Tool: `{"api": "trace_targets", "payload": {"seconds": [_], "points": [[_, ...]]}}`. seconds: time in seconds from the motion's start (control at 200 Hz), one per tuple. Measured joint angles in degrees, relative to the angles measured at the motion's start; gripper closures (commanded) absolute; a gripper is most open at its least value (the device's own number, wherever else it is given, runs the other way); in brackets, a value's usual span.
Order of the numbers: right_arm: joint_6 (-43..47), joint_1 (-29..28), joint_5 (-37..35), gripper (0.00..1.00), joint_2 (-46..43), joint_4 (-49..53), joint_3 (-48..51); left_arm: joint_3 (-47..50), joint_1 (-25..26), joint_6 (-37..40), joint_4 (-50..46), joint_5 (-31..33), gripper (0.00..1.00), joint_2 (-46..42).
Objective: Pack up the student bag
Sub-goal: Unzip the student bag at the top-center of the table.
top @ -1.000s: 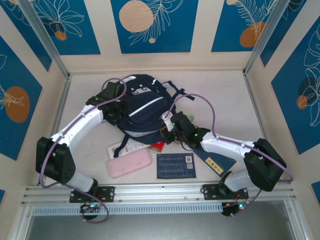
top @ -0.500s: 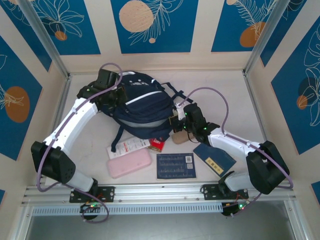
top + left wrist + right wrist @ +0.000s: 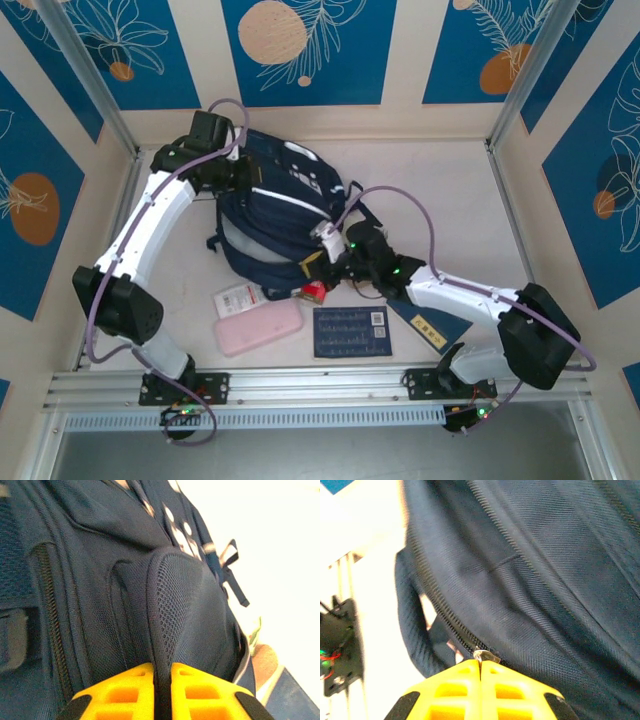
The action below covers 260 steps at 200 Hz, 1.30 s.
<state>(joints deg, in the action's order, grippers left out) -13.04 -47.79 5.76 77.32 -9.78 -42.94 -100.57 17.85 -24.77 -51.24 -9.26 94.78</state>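
Seen from above, the student bag [image 3: 285, 215] lies on the worktop [image 3: 440, 190], left of centre. The left tool [image 3: 245, 180] is at its far edge and the right tool [image 3: 315, 268] at its near rim, just beyond a pink case [image 3: 259, 327] and a dark blue booklet [image 3: 351, 331]. The step looks like working the zip, so the left should anchor the cloth while the right draws along the zip line rather than lifting off it. Both tips are masked here by wrists and fabric. In the left wrist view, the left tool [image 3: 161, 672] pinches a raised fold of mesh padding [image 3: 180, 610], its jaws nearly together; how deep the fold sits is hidden. In the right wrist view, the right tool [image 3: 481, 667] is pressed together with the metal zip pull [image 3: 486, 656] nipped at its tips. The picture is blurred, so the firmness of that hold is unclear, and the zip's end is cut off.
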Motion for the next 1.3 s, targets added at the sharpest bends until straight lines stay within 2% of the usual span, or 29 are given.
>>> {"api": "trace_targets", "payload": {"seconds": [0.085,0.195,0.325,0.575,0.775,1.04,1.3], "points": [[-3.1,-3.45,-1.6,1.0,3.26,-2.43,-1.09,0.24,-0.83,-1.6,0.09,1.01,0.46,0.28],[-7.85,-5.55,-4.52,1.0,9.49,-5.01,-3.63,5.31,-1.42,-5.9,1.49,3.02,0.41,-2.1],[-12.02,-6.93,-6.97,1.0,15.23,-7.48,-4.74,16.26,-1.73,-12.15,2.25,3.3,0.39,-8.57],[-14.64,-7.56,-9.01,1.0,17.84,-9.99,-5.49,36.68,-1.92,-28.09,6.27,-1.11,0.37,-25.11],[-15.08,-7.63,-9.88,1.0,17.88,-10.23,-5.49,50.23,-1.84,-39.93,8.68,-5.77,0.38,-29.94],[-15.06,-7.87,-10.12,1.0,18.6,-10.8,-5.49,51.39,-1.55,-44.74,11.96,-7.52,0.42,-30.32],[-15.04,-8.35,-10.73,1.0,18.6,-10.8,-5.49,51.39,-0.94,-46.77,17.38,-8.79,0.43,-23.58]]}}
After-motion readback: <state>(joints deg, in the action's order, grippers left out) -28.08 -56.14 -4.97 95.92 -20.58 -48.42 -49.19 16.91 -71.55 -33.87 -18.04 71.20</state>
